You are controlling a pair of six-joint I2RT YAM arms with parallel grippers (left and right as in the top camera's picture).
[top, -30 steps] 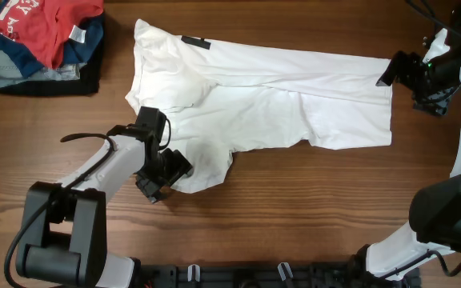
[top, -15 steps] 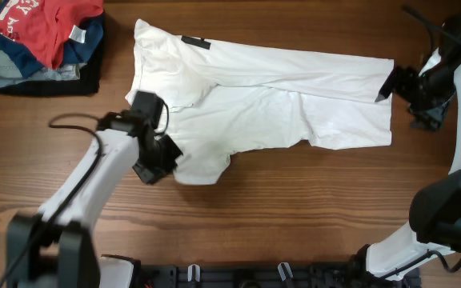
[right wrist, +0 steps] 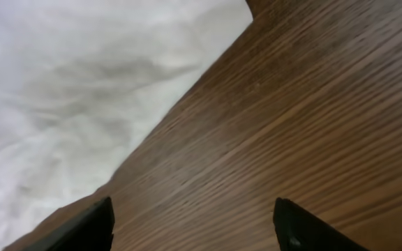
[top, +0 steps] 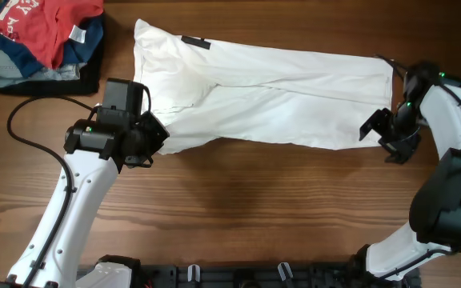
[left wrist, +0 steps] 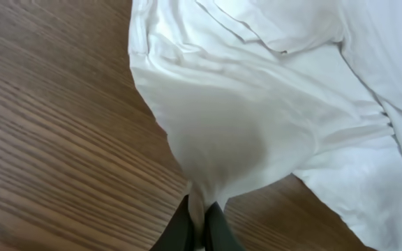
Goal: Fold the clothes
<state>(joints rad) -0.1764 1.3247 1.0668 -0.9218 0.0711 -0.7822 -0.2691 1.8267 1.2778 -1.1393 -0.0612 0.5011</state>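
The clothes (top: pixel 270 92) are a large white garment spread across the back of the table, with a small black label (top: pixel 196 42) near its far left edge. My left gripper (top: pixel 148 149) is at the garment's near left part and is shut on a pinch of the white fabric (left wrist: pixel 215 132). In the left wrist view the cloth hangs in a cone up into the jaws of the left gripper (left wrist: pixel 197 229). My right gripper (top: pixel 382 139) stands open by the garment's near right corner. In the right wrist view the right gripper (right wrist: pixel 194 226) has only bare wood between its fingers, with the white cloth (right wrist: pixel 75 90) just to the left.
A pile of folded clothes (top: pixel 42 40) in red, blue, grey and black lies at the back left corner. The left arm's black cable (top: pixel 22 120) loops over the table on the left. Brown wooden tabletop (top: pixel 262 208) runs along the near side.
The left gripper shut on the garment's near left flap and drew it up and back off the table. The right arm came from the far right edge to the near right corner, its jaws narrowing.
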